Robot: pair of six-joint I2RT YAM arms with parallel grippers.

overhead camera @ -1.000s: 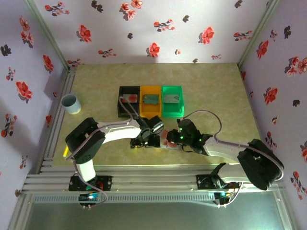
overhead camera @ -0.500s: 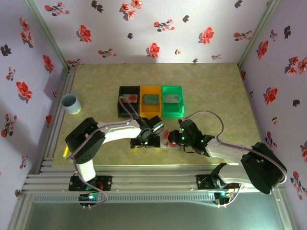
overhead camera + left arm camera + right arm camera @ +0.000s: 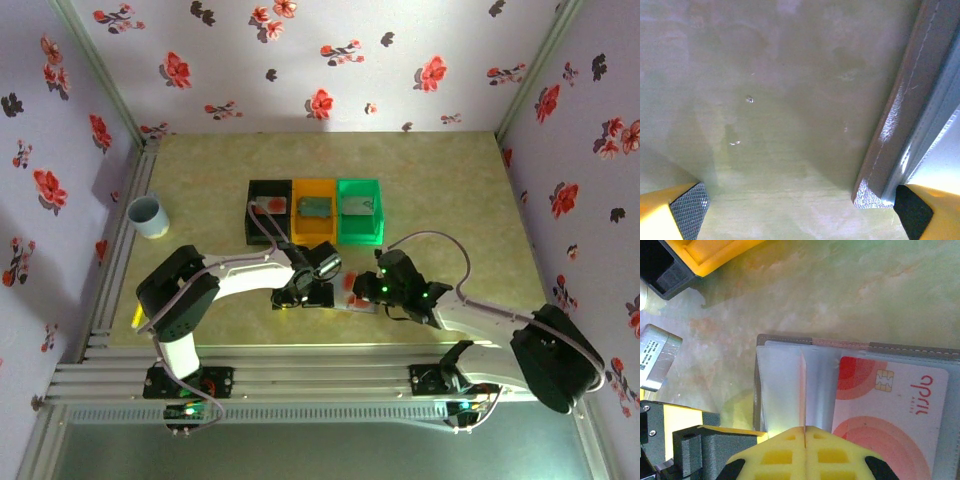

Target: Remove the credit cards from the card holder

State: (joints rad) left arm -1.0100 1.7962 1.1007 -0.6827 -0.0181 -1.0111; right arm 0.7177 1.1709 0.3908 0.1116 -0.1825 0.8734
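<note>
The right gripper (image 3: 804, 430) presses its yellow fingers together on a thin pale sheet (image 3: 803, 390), card or sleeve unclear, rising from the open card holder (image 3: 782, 385) by the table's (image 3: 450, 180) near edge. A red-marked credit card (image 3: 890, 410) lies inside. The left gripper (image 3: 800, 211), spread wide, crowds the holder's side; three bins (image 3: 314, 210) stand behind.

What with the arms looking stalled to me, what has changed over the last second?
The right arm's elbow swung right and toward the near edge; the right gripper, shut on a thin upright sheet at the blue-grey rectangular card holder, edged slightly right. No grasp visibly changed. The left gripper, the black plastic bin, orange bin and green bin stayed put.
</note>
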